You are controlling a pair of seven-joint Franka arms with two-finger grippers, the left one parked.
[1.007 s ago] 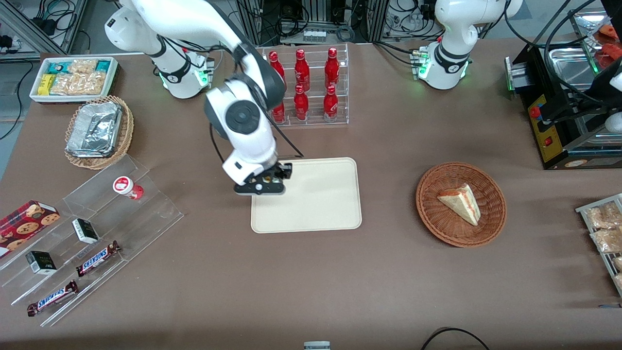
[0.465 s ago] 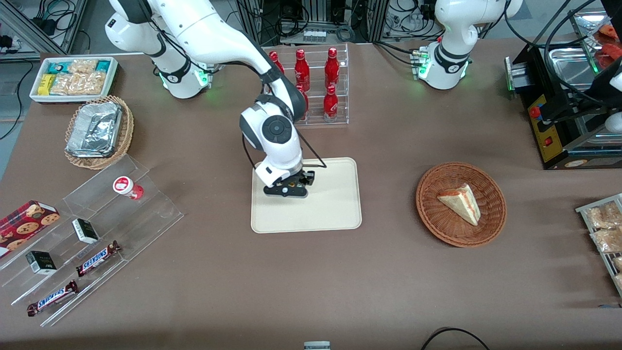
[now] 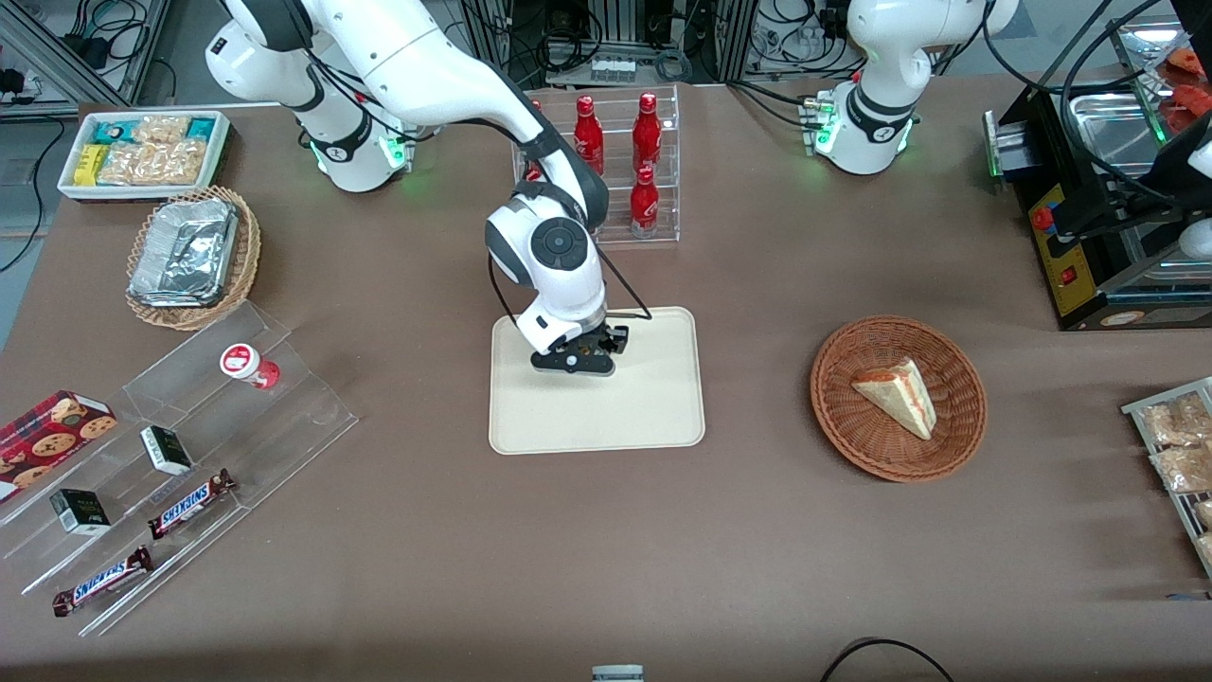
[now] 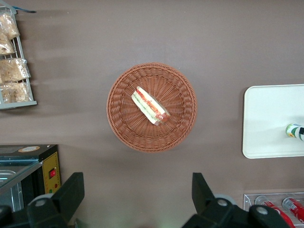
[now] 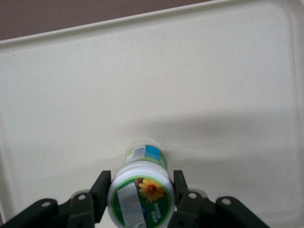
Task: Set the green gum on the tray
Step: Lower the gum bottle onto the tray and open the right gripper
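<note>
The green gum [image 5: 141, 194], a small white bottle with a green-rimmed lid and a sunflower on top, stands upright between my gripper's fingers [image 5: 101, 190]. My gripper [image 5: 140, 187] is shut on its lid. The cream tray [image 5: 213, 71] lies directly beneath, with the bottle's base close to its surface. In the front view my gripper [image 3: 575, 360] hangs over the tray [image 3: 653, 407], toward its edge farther from the camera, and hides the bottle. The left wrist view catches the gum [image 4: 295, 130] over the tray [image 4: 266, 118].
A clear rack of red bottles [image 3: 644, 180] stands just past the tray, farther from the camera. A wicker basket with a sandwich [image 3: 898, 398] lies toward the parked arm's end. A clear stepped stand [image 3: 189, 445] with a red-lidded gum bottle [image 3: 248, 365] and snacks lies toward the working arm's end.
My gripper has carried the gum from the tray's edge at the working arm's end to a spot over the tray's surface, and the arm has stretched out.
</note>
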